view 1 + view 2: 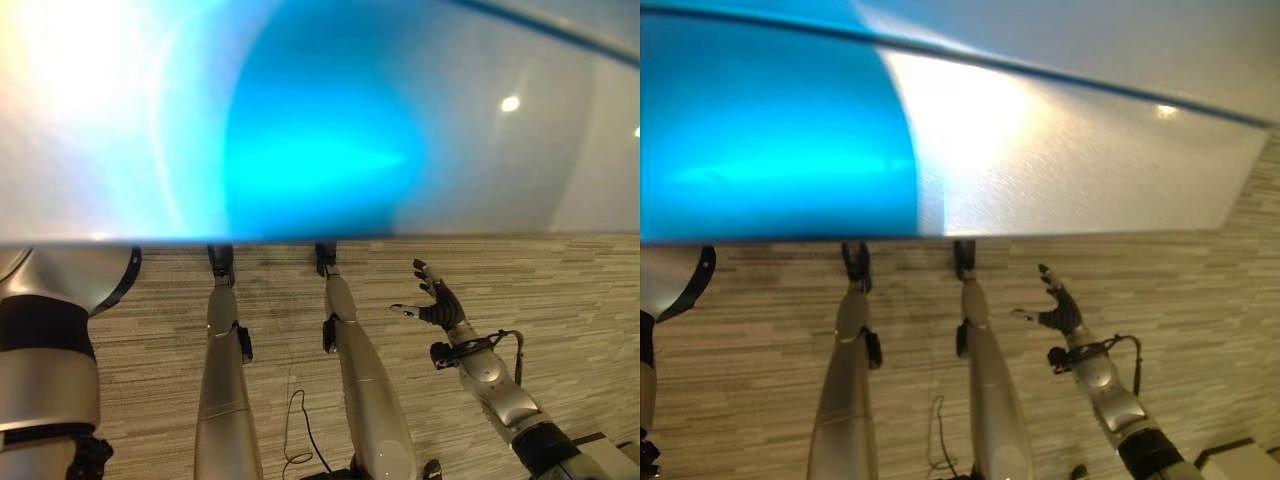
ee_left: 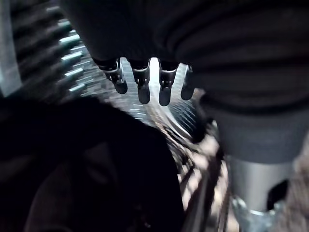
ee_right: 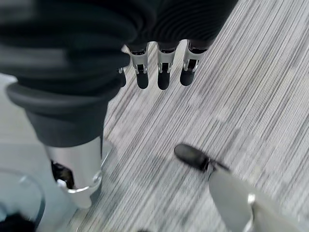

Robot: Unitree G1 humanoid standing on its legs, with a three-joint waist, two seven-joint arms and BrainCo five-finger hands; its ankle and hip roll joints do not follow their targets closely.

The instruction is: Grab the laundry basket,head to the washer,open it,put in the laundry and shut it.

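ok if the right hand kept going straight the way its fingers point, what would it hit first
Probably the striped floor. The right hand is open over it with nothing between the fingers and the floor. In the eye views the fingers aim forward toward the glossy panel, so depth is uncertain.

Floor (image 1: 560,290): striped grey-beige carpet or plank surface with fine lines running left to right, filling the lower half of the frame. Upper half: a broad, smooth, glossy panel (image 1: 1090,170) with a straight lower edge. Its surface glows bright blue (image 1: 320,150) at centre, with a white glare at upper left and a small round light reflection (image 1: 510,103) at upper right.
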